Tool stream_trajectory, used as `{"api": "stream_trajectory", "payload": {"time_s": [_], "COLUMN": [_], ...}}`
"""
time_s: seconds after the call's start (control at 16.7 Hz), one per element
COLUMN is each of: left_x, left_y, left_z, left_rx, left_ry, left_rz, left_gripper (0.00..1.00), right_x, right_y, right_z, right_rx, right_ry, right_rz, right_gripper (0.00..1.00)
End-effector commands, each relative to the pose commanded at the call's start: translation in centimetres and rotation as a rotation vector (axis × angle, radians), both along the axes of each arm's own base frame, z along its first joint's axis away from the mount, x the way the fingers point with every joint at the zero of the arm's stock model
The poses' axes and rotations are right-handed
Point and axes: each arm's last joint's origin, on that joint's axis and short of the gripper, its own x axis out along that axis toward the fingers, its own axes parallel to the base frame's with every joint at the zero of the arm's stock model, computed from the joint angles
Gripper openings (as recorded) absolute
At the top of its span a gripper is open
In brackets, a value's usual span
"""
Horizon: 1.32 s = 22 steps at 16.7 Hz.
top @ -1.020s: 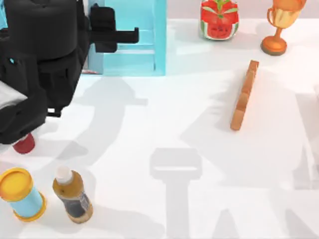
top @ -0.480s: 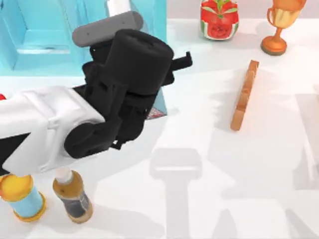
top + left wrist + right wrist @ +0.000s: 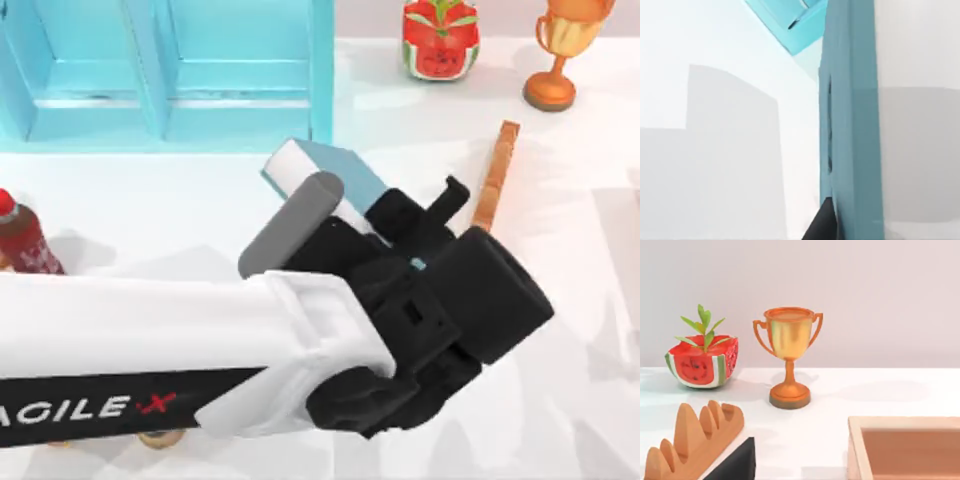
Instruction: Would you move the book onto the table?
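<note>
Bench (image 3: 200,205): the broad white surface that carries everything; it is where we mean to lay the book, and the middle stretch under our left arm looks bare enough to take it.

Shelf unit (image 3: 240,70): light blue, at the far edge on the top view's left. Its compartments look bare from above.

Left arm: it reaches across from the top view's left to the middle of the bench, so the load hangs over open surface, away from the shelf unit.

Book (image 3: 335,175): teal cover, white page edges, tilted in the air just in front of the shelf unit and beside the wooden strip (image 3: 492,185). We judge it not yet resting on the bench. In the left wrist view the cover (image 3: 852,125) runs edge-on straight away from the camera, which suits a pinch across its thickness.

Left gripper (image 3: 425,225): closed on the book's near end, a dark finger (image 3: 822,225) pressed against the cover; we read this as a firm hold for the carry.

Right arm: parked at the right of the bench; we cannot tell how its gripper stands.

Smaller things: watermelon planter (image 3: 440,40) and trophy (image 3: 560,50) at the far right, a red bottle (image 3: 25,240) at the left, all well apart from the landing spot.

Next move, as we judge it: lower and level the book, then let go.
</note>
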Motion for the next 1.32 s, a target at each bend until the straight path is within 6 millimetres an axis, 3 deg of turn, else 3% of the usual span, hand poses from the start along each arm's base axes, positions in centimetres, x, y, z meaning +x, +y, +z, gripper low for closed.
{"api": "stream_trajectory", "payload": {"time_s": [0.36,0.72,0.96,1.32], "left_x": [-6.3,-11.0,-12.4,-12.3], "left_y": [-3.1,-3.8,-3.7,-3.6], "left_z": [-3.3,-5.8,-6.5,-6.6], "left_rx": [-0.353,-0.589,-0.649,-0.648], "left_ry": [-0.079,-0.166,-0.192,-0.189], "left_rz": [0.187,0.243,0.242,0.246], "left_gripper": [0.00,0.00,0.00,0.00], "right_x": [0.0,0.0,0.0,0.0], "right_y": [0.0,0.0,0.0,0.0], "right_z": [0.0,0.0,0.0,0.0], "right_rx": [0.000,0.000,0.000,0.000], "right_ry": [0.000,0.000,0.000,0.000], "right_rz": [0.000,0.000,0.000,0.000], "right_gripper": [1.00,1.00,1.00,1.00]}}
